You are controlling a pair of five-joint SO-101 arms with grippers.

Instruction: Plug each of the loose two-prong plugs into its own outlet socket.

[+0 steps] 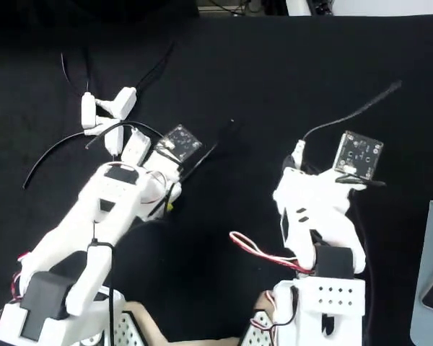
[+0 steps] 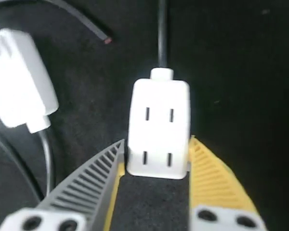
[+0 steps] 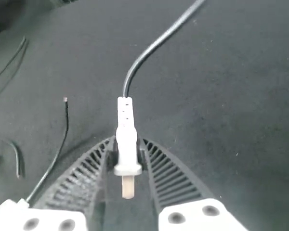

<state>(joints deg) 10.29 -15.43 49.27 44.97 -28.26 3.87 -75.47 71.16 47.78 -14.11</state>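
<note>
High view, far left of the black table cover (image 1: 238, 72): a cluster of white connector bodies (image 1: 105, 109) with thin dark leads lies loose; I cannot tell which are plugs and which are sockets. Just beside it, the left gripper (image 2: 158, 144) is opening around the outlet socket (image 2: 159, 120), fingers beside its side walls at the end away from the cord, slot face up toward the wrist camera, both slot pairs uncovered. Its cord (image 2: 162, 33) runs straight away from the claw. Judgement: a light, rigid plastic shell with smooth sides that could skid under push-in force, so the hold belongs on the flat flanks, clear of the slots. Well apart to the right, the right gripper (image 3: 127, 141) is closed on the two-prong plug (image 3: 125, 115), seen edge-on, clamped on its broad faces near the flange, the prong end pointing back toward the wrist. Its cord (image 3: 154, 43) curves off over the cloth. Judgement: the plug is light and stiff, the prongs bendable if loaded off-axis, and the limp cord will drag. Grip the body, never the lead.
</note>
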